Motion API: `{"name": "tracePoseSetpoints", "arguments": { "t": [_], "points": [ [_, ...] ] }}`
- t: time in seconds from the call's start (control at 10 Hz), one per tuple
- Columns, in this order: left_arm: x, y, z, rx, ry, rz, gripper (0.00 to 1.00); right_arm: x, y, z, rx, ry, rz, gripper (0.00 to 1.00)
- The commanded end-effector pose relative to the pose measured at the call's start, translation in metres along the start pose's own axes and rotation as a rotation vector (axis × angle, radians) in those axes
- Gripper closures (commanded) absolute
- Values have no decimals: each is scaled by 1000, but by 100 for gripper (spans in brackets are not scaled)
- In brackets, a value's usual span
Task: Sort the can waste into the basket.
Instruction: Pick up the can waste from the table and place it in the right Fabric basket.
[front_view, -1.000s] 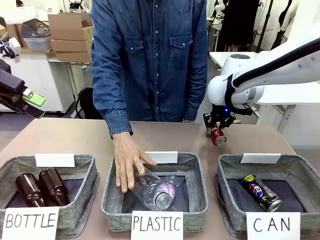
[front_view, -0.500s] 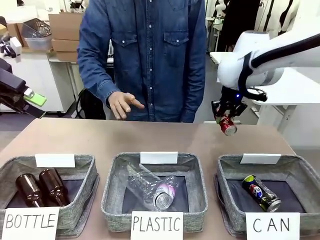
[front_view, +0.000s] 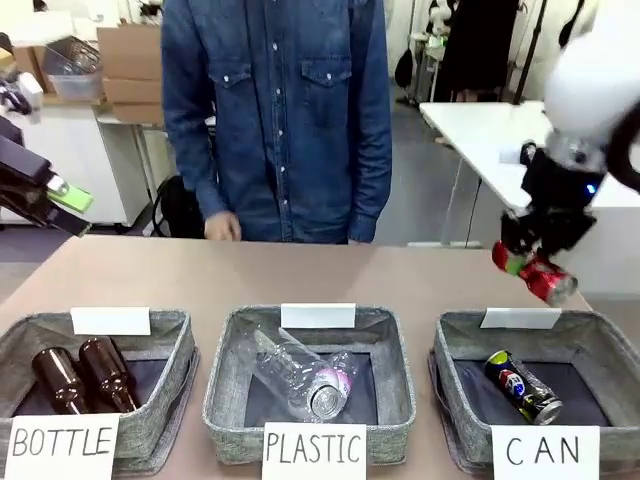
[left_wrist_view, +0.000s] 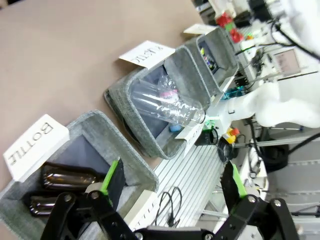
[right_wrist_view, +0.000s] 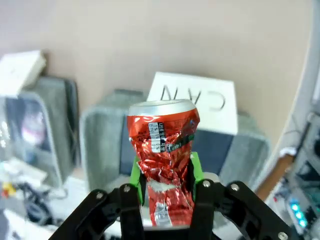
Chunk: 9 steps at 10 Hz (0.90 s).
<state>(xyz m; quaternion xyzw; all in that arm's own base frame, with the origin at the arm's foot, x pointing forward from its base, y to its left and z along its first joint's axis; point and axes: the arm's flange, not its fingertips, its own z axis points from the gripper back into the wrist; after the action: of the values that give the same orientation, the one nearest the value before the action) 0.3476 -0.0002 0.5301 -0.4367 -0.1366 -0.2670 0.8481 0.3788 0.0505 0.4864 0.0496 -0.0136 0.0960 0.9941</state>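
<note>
Right hand (front_view: 533, 268) clamped on crushed red can (front_view: 545, 279), above CAN basket (front_view: 600, 345)

Red can (front_view: 541, 277) (crumpled, white print), dark blue can (front_view: 522, 384), grey baskets (front_view: 598, 345) with white cards, brown bottles (front_view: 80, 374), tan table (front_view: 300, 275).

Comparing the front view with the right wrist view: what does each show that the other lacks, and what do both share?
Front view alone: a person in a denim shirt, the BOTTLE basket holding two brown bottles, and the blue can lying in the CAN basket. Right wrist view alone: the red can's crushed body and printed label up close, between green pads. Both: the right end effector shut on the red can above the CAN basket, beside the PLASTIC basket.
</note>
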Motion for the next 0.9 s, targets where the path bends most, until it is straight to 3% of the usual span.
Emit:
{"name": "tracePoseSetpoints", "arguments": {
  "t": [0.0,0.2,0.8],
  "points": [
    [-2,0,2,2,11,-1,0,-57,-5,-3,46,-61,167,100],
    [-2,0,2,2,11,-1,0,-91,-10,-13,38,-54,229,100],
    [-2,0,2,2,11,-1,0,-92,-16,-20,60,-33,222,100]
  ]
}}
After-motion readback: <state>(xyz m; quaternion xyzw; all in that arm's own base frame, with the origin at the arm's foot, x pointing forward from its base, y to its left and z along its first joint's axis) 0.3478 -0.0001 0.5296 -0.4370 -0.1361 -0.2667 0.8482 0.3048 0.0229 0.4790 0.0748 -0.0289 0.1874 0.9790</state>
